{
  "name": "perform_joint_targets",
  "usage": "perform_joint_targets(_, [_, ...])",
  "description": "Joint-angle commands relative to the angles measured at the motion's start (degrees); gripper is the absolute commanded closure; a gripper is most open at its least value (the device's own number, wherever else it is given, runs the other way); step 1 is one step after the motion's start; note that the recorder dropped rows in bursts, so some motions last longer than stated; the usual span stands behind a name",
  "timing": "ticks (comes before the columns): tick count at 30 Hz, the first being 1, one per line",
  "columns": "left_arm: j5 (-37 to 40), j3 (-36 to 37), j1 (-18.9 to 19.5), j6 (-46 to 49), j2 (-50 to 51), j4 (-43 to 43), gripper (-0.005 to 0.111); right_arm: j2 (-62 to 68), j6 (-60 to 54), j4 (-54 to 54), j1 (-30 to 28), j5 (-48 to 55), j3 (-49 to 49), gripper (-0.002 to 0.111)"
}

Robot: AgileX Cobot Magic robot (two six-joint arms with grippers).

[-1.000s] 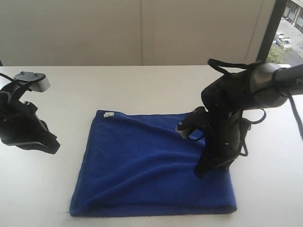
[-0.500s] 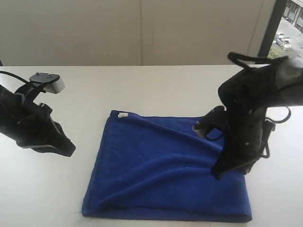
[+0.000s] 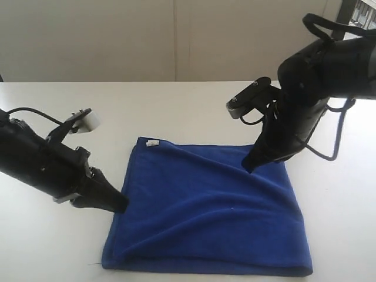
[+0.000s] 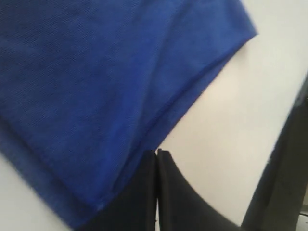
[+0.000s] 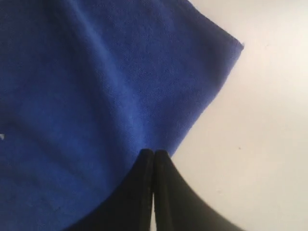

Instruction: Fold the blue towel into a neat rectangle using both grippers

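Approach step: left gripper (image 3: 119, 204) at left edge of blue towel (image 3: 205, 211), right gripper (image 3: 249, 165) upper right; fingers pressed together, empty; next, open and pinch edges

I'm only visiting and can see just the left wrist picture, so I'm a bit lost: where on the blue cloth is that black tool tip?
Observer: The exterior view shows the left tool at the blue towel's left edge, about halfway along it.
Visitor: Is there a second tool somewhere?
Observer: Yes, the right tool points down at the towel's far edge, near the right corner, with its jaws shut.
Visitor: Does the cloth have any marking I can't see?
Observer: A small white tag sits at its far left corner.
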Motion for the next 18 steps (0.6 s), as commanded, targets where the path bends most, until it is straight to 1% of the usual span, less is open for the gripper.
perform_joint_targets(1, [0.1,0.5,-2.8,10.8,0.0,-13.3,0.107,3.8,-2.8,0.7,-1.7,2.4,-2.5,0.108])
perform_joint_targets(4, [-12.4,0.5,-7.6,10.2,0.9,-13.4,0.107,5.4,-3.2,1.6,-2.1,4.3,-2.6,0.108])
perform_joint_targets(6, [-18.3,0.5,-10.3,10.2,2.4,-13.4,0.107,5.6,-3.6,1.7,-2.1,4.7,-2.5,0.108])
perform_joint_targets(7, [-22.4,0.5,-11.7,10.2,3.6,-13.4,0.107,5.6,-3.8,1.7,-2.1,4.5,-2.5,0.108])
perform_joint_targets(9, [-28.8,0.5,-13.6,10.2,5.6,-13.5,0.107,5.6,-3.8,1.7,-2.1,4.2,-2.5,0.108])
perform_joint_targets(11, [-32.6,0.2,-14.1,10.1,7.8,-13.5,0.107,5.6,-3.8,1.7,-2.1,4.2,-2.5,0.108])
perform_joint_targets(18, [-38.1,-1.1,-13.9,10.0,13.7,-12.9,0.107,5.6,-3.8,1.9,-2.1,4.6,-2.5,0.108])
